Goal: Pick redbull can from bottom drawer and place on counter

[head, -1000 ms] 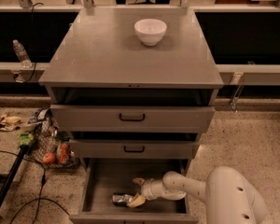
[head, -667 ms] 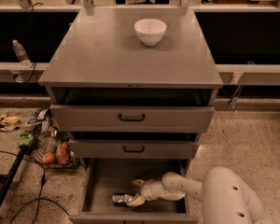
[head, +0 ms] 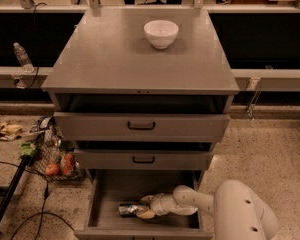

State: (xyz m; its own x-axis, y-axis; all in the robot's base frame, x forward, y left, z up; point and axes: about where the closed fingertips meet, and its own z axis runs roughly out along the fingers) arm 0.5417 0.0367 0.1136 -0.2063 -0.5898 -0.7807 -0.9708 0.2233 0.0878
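A: Now, where is the redbull can [head: 127,209] seen?
B: It is laid on its side on the floor of the bottom drawer [head: 115,184], which is pulled open, toward the left front. The gripper [head: 146,208] is placed at the can's right end. Whether it is clamped on the can cannot be told.
A: What is noted overhead?
B: The top drawer [head: 141,126] and middle drawer [head: 143,159] are stepped out above the bottom one. The white arm [head: 200,201] is extended in beneath them from the right.
A: And the counter [head: 130,59]?
B: A white bowl [head: 161,33] is set upright near its back edge. Left of the cabinet, a wire basket [head: 55,156] and a black pole [head: 7,199] are recorded on the floor, and a water bottle [head: 23,57] on the ledge
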